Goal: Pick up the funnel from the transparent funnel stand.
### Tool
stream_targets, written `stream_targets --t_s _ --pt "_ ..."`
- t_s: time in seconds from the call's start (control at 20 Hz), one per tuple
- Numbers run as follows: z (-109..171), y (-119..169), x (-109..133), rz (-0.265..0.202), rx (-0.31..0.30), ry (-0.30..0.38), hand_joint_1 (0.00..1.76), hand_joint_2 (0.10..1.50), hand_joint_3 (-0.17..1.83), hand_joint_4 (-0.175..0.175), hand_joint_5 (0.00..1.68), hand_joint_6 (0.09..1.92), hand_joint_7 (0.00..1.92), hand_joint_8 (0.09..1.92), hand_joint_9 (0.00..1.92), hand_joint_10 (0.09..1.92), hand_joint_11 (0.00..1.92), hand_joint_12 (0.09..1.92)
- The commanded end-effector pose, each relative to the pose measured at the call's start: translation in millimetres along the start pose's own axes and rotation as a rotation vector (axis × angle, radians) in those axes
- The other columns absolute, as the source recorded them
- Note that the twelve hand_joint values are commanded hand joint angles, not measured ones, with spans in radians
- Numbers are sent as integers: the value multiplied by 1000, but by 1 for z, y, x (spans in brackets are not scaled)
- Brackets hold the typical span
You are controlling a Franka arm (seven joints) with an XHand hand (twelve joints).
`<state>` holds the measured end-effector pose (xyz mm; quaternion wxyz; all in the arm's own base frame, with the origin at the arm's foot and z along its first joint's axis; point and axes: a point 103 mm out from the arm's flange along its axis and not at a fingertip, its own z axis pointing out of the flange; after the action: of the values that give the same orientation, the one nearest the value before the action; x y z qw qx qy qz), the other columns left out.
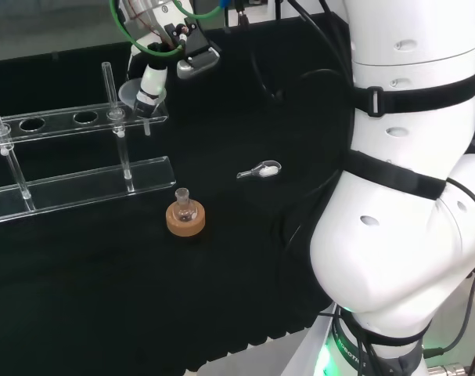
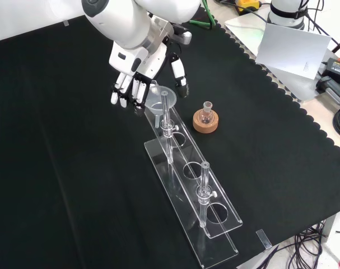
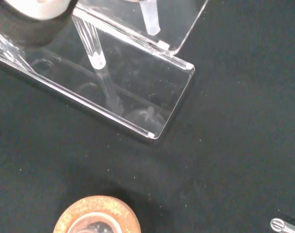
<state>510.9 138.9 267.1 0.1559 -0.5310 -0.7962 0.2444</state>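
1. Head view: the hand [image 1: 152, 84] is being held at the upper left of the frame, right at the funnel [image 1: 135, 95]. The funnel is seated in the end hole of the transparent funnel stand [image 1: 73, 125], which is stretching off toward the left edge. A fingertip is being shown at the funnel's bowl; whether it is touching cannot be told here. Near the centre, a small flask on a cork ring [image 1: 185, 218] is standing, and a small scoop [image 1: 260, 170] is lying to its upper right.

2. Front view: the hand [image 2: 137, 78] is being seen at the upper centre, fingers [image 2: 127, 89] pointing downward and only slightly bent, thumb [image 2: 180, 75] spread off to the right. The funnel [image 2: 156, 98] is sitting between them, in the stand's [image 2: 214, 224] top end. Nothing is being pinched yet, so the hand is being judged open. The cork ring [image 2: 205, 122] is lying just right of the stand's upper end.

3. Wrist view: the stand's end corner [image 3: 171, 82] and the funnel's stem [image 3: 150, 19] are being shown from above, with the cork ring [image 3: 96, 217] at the lower edge.

4. Progress: the approach is being judged nearly complete. The closing of fingers and thumb on the funnel and the lift out of the stand are being left to do.
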Motion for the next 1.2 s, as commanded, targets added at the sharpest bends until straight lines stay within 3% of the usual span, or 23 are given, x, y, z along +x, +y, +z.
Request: stream_targets --t_s 0.05,0.2,0.35,0.6,0.85,1.05,1.2 --pt "0 -3 -14 1 -16 -4 786 703 108 22 536 87 643 467 129 730 0 231" --pt "0 -4 -18 4 -26 4 797 697 124 25 572 87 706 473 192 705 0 280" --pt "-5 4 -2 11 -11 -2 805 690 144 28 602 87 743 475 236 676 0 342" --pt "-5 5 -1 12 -15 -7 810 684 159 27 602 87 752 476 258 660 0 387" --pt "-8 6 0 29 -48 -15 832 660 218 33 663 87 840 479 348 612 0 589" --pt "-13 5 -3 43 -83 -20 875 621 315 50 771 93 980 503 574 510 0 869" --pt "-17 3 -8 45 -92 -12 890 585 397 60 812 154 1030 507 682 437 0 963"
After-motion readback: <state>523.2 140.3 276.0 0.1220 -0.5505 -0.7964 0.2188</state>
